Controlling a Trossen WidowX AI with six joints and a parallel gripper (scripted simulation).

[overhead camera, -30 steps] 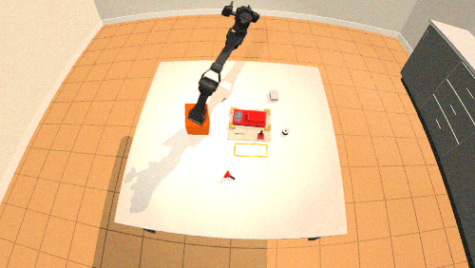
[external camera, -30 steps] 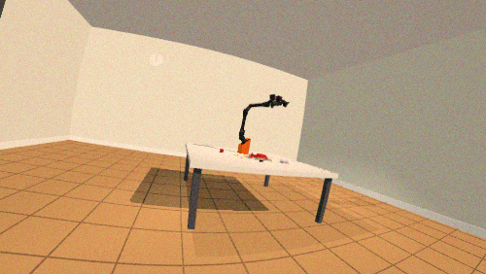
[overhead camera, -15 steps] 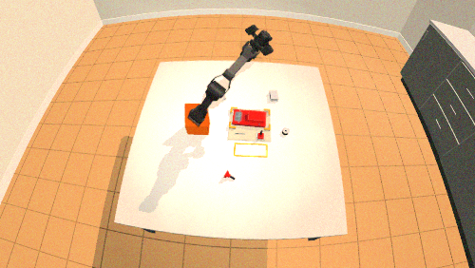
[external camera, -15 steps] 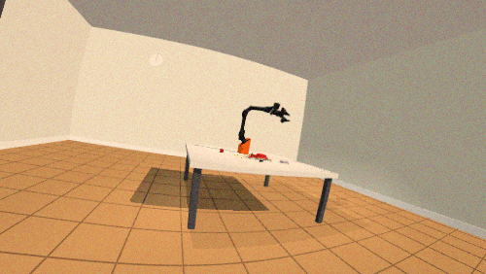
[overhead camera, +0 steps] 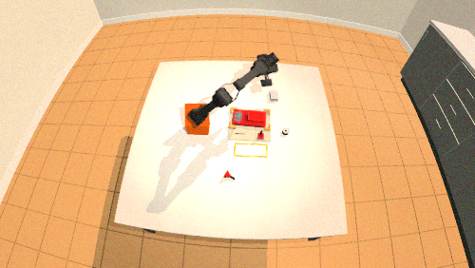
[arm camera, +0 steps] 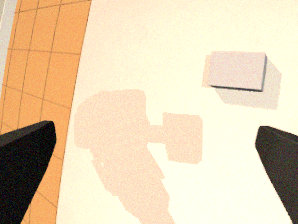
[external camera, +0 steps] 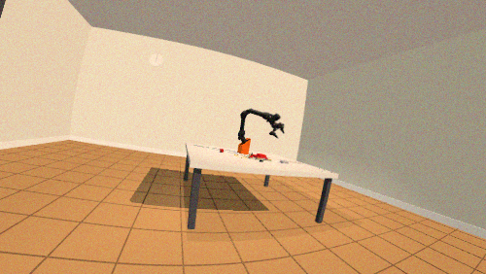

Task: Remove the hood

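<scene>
The red toy car (overhead camera: 242,124) (external camera: 260,156) sits on the table between yellow corner marks. A raised red part (overhead camera: 256,116) on its right half may be the hood; the view is too small to tell. A grey patch shows at the car's left end. The marked area is a yellow outlined rectangle (overhead camera: 251,156) in front of the car, with nothing inside it. My gripper (external camera: 279,132) (arm camera: 158,133) is open and empty, high above the back right of the table, behind the car and touching nothing.
A light grey block (overhead camera: 274,96) (arm camera: 237,70) lies behind the car. A beige board (overhead camera: 247,138) in front of the car bears a small red piece (overhead camera: 260,136). A small round black-and-white thing (overhead camera: 285,131) stands right; a red-and-black piece (overhead camera: 228,175) lies front left. The orange base (overhead camera: 197,129) is left.
</scene>
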